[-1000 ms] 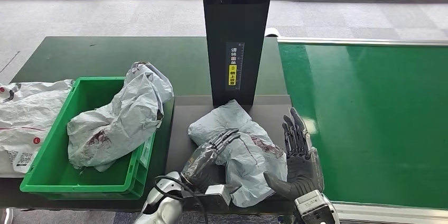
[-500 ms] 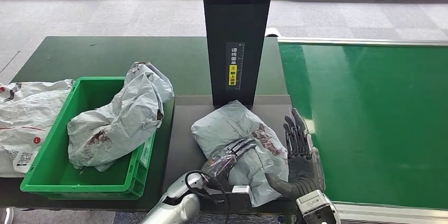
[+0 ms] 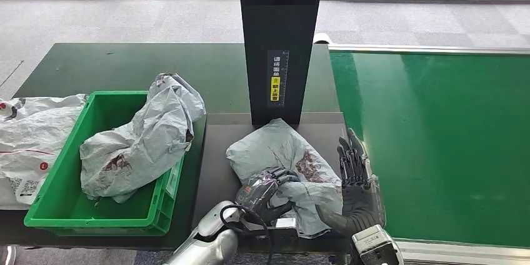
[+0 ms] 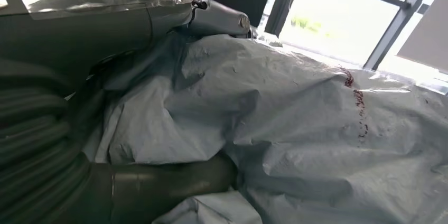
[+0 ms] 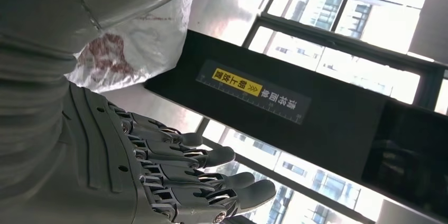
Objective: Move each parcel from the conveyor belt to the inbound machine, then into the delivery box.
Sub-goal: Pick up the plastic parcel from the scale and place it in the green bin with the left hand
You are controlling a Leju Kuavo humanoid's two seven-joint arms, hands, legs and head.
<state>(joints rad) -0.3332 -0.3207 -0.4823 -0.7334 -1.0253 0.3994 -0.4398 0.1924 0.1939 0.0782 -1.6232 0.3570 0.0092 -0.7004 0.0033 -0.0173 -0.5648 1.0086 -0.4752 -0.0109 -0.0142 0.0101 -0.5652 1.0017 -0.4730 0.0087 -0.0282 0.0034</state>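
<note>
My left hand (image 3: 267,189) is curling its fingers into the near edge of the grey parcel (image 3: 284,152), thumb tucked underneath, while my right hand (image 3: 356,184) is standing flat and spread against the parcel's right edge, gripping nothing. The parcel is lying under both hands on the inbound machine's dark platform (image 3: 215,146), just before its black column (image 3: 279,34). I'm judging the left grip needs plenty of the loose film before lifting toward the green delivery box (image 3: 72,152) beyond that hand.

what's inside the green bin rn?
One crumpled grey parcel fills most of the green bin, its upper end sticking up over the rim. Anything beneath it is covered, so I can't tell.
</note>
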